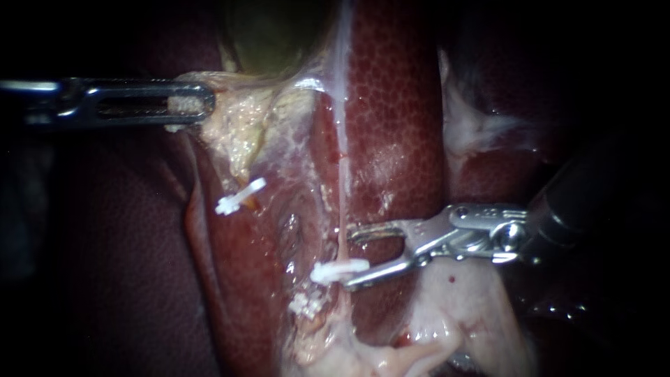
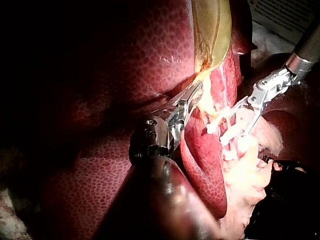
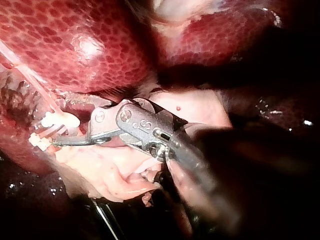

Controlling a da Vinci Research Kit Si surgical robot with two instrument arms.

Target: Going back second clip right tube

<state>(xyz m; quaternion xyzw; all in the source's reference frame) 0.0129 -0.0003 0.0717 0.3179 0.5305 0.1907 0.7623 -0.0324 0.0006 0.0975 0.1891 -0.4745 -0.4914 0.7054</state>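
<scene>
- Where the liver fills most of the endoscope view, it forms the dark red bed behind the work. In my judgement the retreat should run straight along the shaft's own line, never sideways into it.
- Gallbladder: greenish, above the work site, with pale fatty tissue at its lower end.
- Soft pale mass: lies just under the right instrument and is the likeliest thing to snag on the way out.
- Left instrument: end effector pressed together on the pale fatty tissue, holding it off to the side. It should hold firm so that the tube is taut during the retreat.
- Right instrument: end effector spread, a clear gap showing, nothing pinched. It should be kept spread until well apart from the tube.
- Right tube: a thin pale strand running down over the liver, just beside the spread tips.
- Upper clip: white, set across the right tube, and judged to be the second clip. It touches, or all but touches, the lower tip of the right end effector. Whether it is free of that tip cannot be told, so the first movement should be slow.
- Lower clip: near the upper clip and just below it, beside the same tube.
- Third clip: on tissue nearer the left instrument, well apart and out of the path.
</scene>
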